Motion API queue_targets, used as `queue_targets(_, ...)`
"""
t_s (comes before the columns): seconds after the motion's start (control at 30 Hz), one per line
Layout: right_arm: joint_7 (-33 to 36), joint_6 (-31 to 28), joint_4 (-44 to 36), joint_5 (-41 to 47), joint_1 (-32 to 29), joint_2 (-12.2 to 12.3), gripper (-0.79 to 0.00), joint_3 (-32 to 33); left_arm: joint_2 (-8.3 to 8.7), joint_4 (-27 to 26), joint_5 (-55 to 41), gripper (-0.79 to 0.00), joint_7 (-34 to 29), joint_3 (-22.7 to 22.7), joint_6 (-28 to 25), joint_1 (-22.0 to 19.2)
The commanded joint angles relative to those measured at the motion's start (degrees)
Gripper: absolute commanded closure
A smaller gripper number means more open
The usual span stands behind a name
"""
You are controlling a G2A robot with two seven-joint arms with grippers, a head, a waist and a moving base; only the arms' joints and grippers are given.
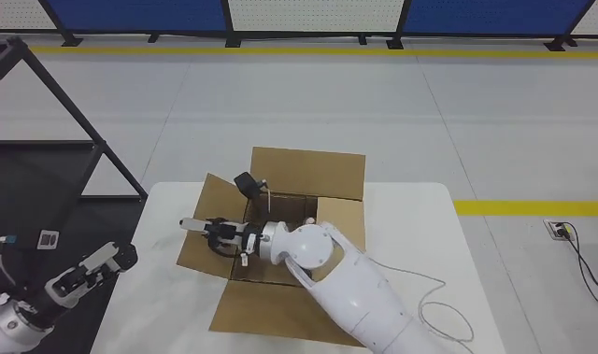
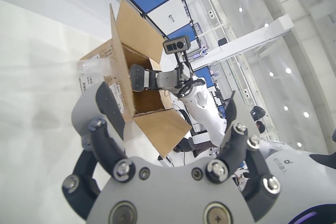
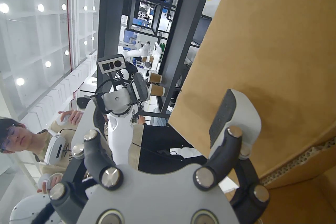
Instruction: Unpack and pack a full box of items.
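- The box (image 1: pixel 308 172) is sitting open at the middle of the table (image 1: pixel 159 289), all four flaps spread; its contents cannot be made out.
- The right gripper (image 1: pixel 201 227) is hanging over the flap on the left arm's side, jaws apart and holding nothing, one finger (image 3: pixel 223 114) lying close to the cardboard.
- The left gripper (image 1: pixel 117 256) is waiting near the table's edge, well apart from the box, jaws wide and empty.
- Judged risk: that finger snagging the flap would be dragging or tipping the unbraced box.

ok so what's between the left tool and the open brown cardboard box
In the top view, a bare stretch of white tabletop lies between the left tool and the open brown cardboard box.
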Motion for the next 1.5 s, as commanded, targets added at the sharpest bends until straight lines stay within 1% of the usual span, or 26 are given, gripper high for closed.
queue_targets(0.0, -2.8, 2.0, 2.0, 0.7, 0.9, -1.1, -0.785, -0.9, -0.01, 0.4, -0.4, -0.785, 0.0, 0.0, -0.1, 0.2)
queue_targets(0.07, -5.3, 3.2, 3.6, 0.8, 1.7, -2.1, -0.785, -1.9, -0.02, 0.9, -0.8, -0.785, -0.2, 0.0, -0.2, 0.3)
queue_targets(0.3, -9.0, 6.1, 9.2, 0.0, 4.5, -5.3, -0.785, -4.7, -0.08, 2.4, -1.3, -0.785, -0.4, 1.2, -0.4, 0.4)
queue_targets(0.57, -9.4, 7.9, 14.8, 0.5, 6.3, -7.9, -0.785, -5.6, -0.01, 3.1, -1.9, -0.785, -0.8, 0.9, -0.6, 0.4)
queue_targets(0.87, -9.6, 8.2, 19.6, 0.4, 7.8, -9.9, -0.785, -5.2, 0.00, 3.2, -2.3, -0.785, -0.8, 0.7, -0.9, 0.8)
queue_targets(1.13, -9.1, 6.8, 22.6, 0.5, 8.7, -10.9, -0.785, -4.0, 0.05, 3.2, -2.2, -0.785, -0.7, 0.8, -0.6, 0.7)
queue_targets(1.27, -7.1, 3.1, 22.9, 0.3, 9.1, -10.9, -0.785, -3.2, 0.08, 2.9, -1.9, -0.785, -0.7, 1.2, -0.3, 0.5)
queue_targets(1.47, -2.8, -3.3, 22.4, -1.6, 9.6, -10.1, -0.785, -2.0, 0.19, 1.9, -1.6, -0.785, -1.4, 1.6, 0.6, 0.0)
